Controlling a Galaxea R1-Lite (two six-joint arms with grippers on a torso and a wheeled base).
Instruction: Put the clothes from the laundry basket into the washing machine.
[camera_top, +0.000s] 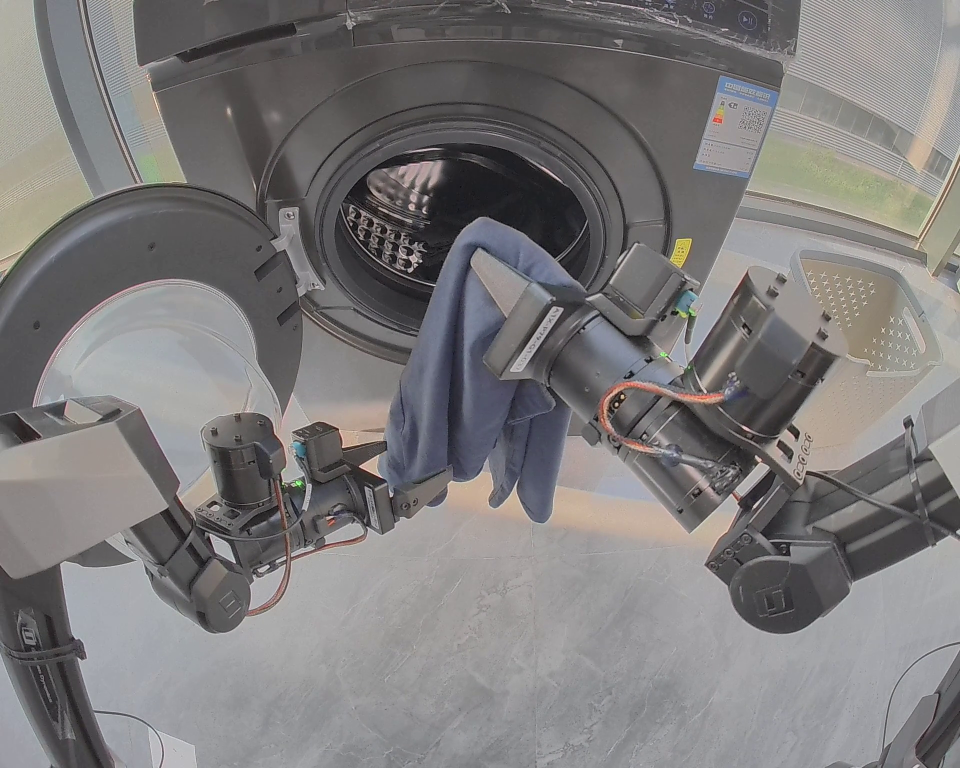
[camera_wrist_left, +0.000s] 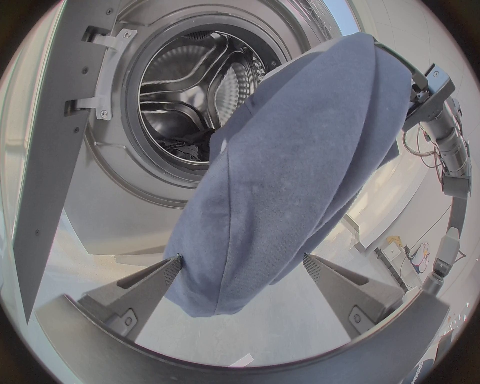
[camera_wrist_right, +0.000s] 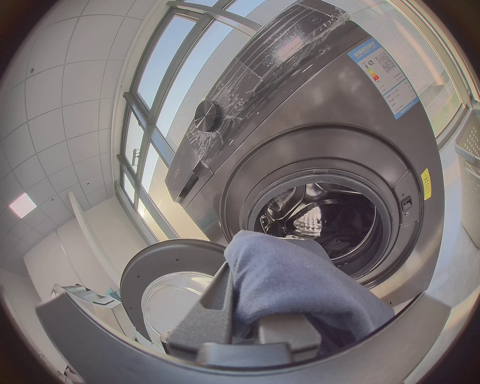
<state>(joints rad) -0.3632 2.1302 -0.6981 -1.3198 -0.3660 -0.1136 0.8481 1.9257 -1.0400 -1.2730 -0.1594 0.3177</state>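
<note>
Head view: right hand pinching a blue garment, held just in front of the washing machine opening. Garment drapes over the hand and hangs below the opening. Left hand spread, lower in front of the machine, garment's bottom edge between its fingers. Door stands open at the machine's left; laundry basket at its right. Dark item lies inside the machine.

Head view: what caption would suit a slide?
Right gripper holds a blue garment before the open washing machine; left gripper, fingers open, at its lower edge.
</note>
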